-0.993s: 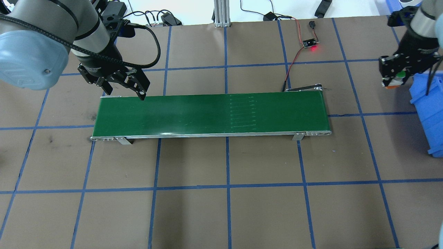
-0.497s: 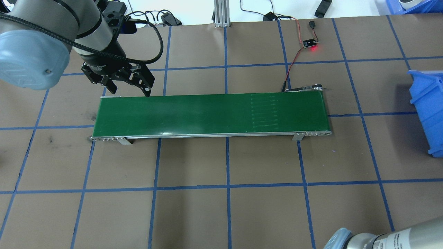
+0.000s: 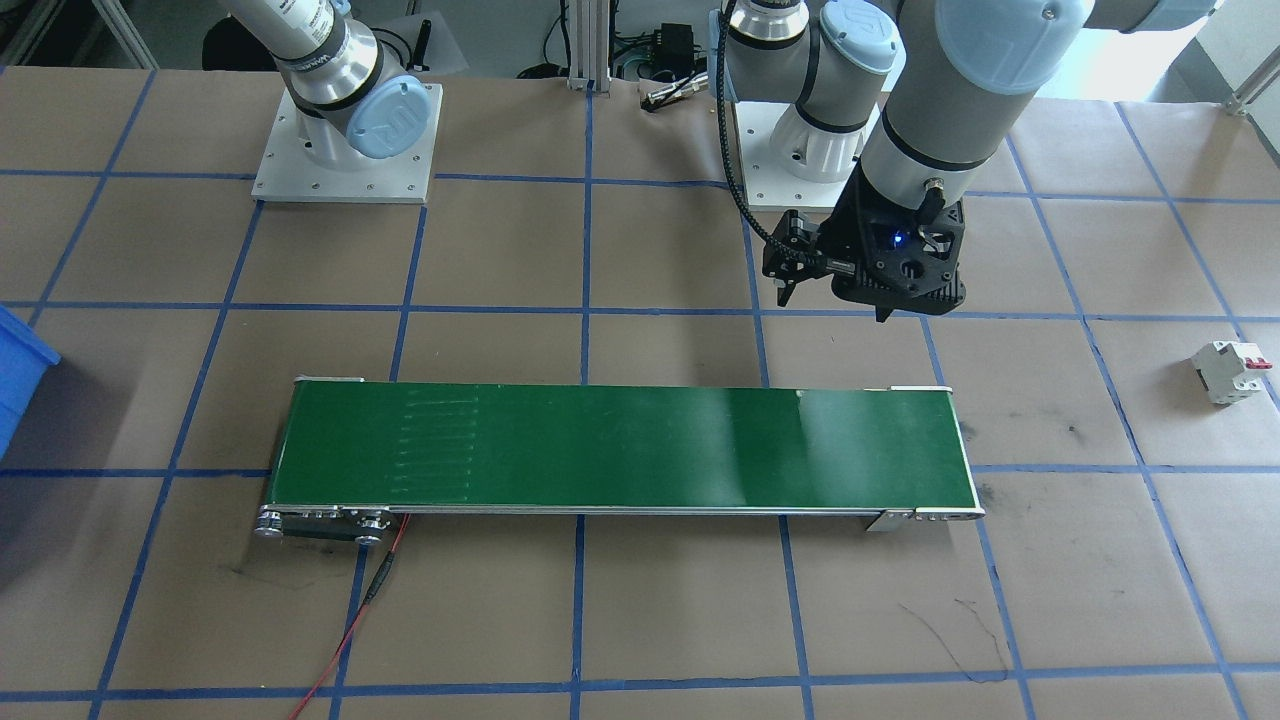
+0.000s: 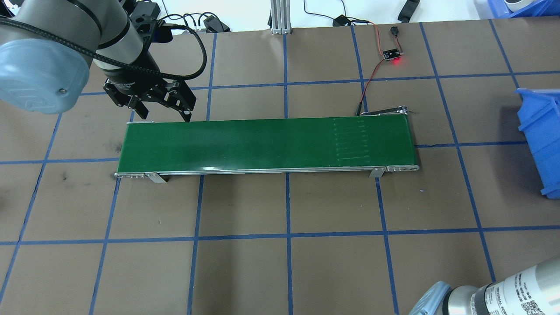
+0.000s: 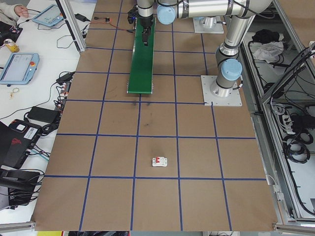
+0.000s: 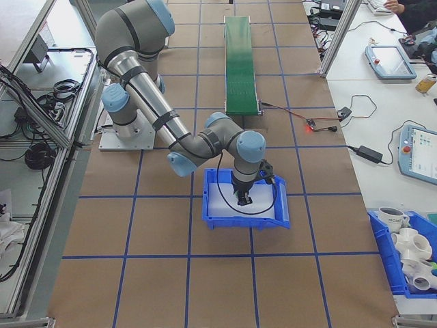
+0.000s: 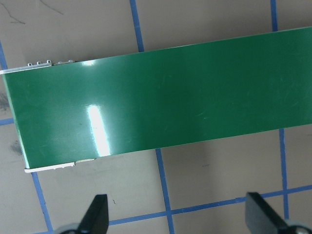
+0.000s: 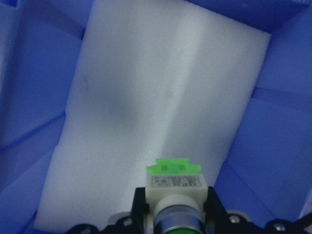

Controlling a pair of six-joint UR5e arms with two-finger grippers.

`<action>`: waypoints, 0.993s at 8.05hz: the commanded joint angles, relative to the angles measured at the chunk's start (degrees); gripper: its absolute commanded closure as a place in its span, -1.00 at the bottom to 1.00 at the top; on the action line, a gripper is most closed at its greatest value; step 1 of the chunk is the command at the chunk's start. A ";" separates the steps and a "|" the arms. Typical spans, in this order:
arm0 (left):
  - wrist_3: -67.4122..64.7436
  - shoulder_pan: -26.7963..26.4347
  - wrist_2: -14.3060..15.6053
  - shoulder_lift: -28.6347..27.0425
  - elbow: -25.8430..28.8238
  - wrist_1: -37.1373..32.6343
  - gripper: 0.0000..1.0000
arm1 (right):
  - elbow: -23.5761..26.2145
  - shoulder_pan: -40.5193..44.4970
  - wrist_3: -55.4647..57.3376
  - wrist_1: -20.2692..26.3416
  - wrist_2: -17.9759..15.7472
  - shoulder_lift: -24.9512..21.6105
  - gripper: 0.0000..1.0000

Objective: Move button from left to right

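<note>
The button, a white and light-green body with a round cap, sits between the fingers of my right gripper, which is shut on it. The exterior right view shows that gripper low inside the blue bin. In the right wrist view the button hangs over the white foam pad on the bin's floor. My left gripper is open and holds nothing, just behind the left end of the green conveyor belt. It also shows in the front-facing view as the left gripper.
A white circuit breaker with a red lever lies on the table far out on my left side. A small board with a red light and its wires lie behind the belt's right end. My right arm's elbow fills the overhead view's bottom right corner.
My right gripper with the button has left the overhead view by the bin, and its elbow has come in at bottom right. The left gripper hardly moved. The belt's marks moved right.
</note>
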 commanded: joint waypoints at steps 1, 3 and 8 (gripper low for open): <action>0.88 0.05 0.44 0.05 0.10 0.02 -1.00 | 0.70 0.07 -0.44 -2.88 1.72 2.76 0.79; 0.88 0.14 0.35 0.05 0.01 0.02 -1.00 | 0.97 0.60 -0.62 -3.58 1.81 4.24 0.77; 0.88 0.14 0.00 0.05 -0.52 1.51 -1.00 | 2.64 1.04 -2.73 -7.10 2.95 5.40 -0.80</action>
